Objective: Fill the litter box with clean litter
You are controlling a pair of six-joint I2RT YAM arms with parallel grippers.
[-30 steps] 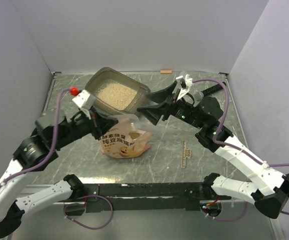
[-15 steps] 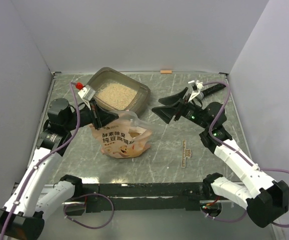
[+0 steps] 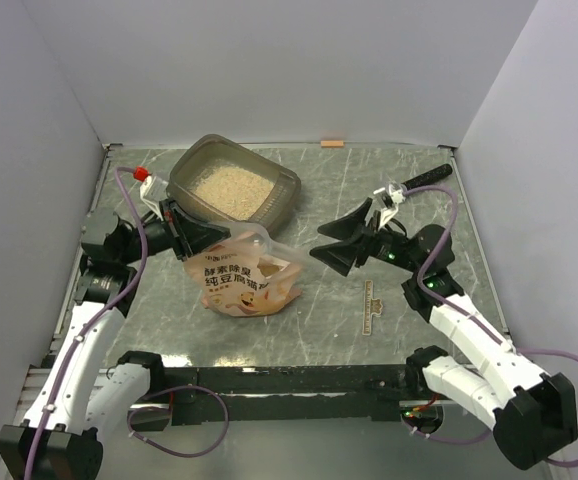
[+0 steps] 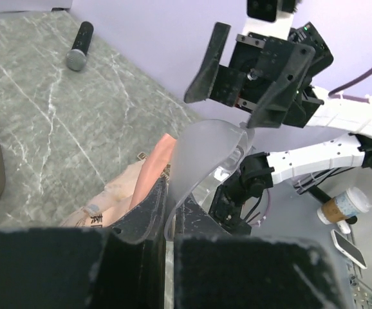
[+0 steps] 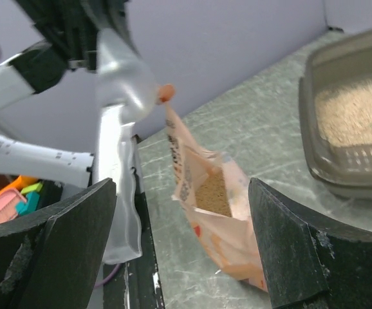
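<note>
We log the grey-brown translucent plastic litter box (image 3: 287,190) at upper centre, holding beige granules (image 3: 231,187). The left gripper (image 3: 214,240) is clamped on a translucent plastic scoop above the crinkly orange-pink pouch (image 3: 244,285) mid-frame. The right gripper (image 3: 316,241) hangs wide apart and empty. We judge pouring part-done; next, pass the scoop to the right gripper.

Part-filled litter box (image 3: 285,198) behind open orange pouch (image 3: 244,282)

The right gripper (image 5: 183,187) has jaws wide apart, framing the open pouch (image 5: 231,248) near the litter box (image 5: 353,170).
</note>
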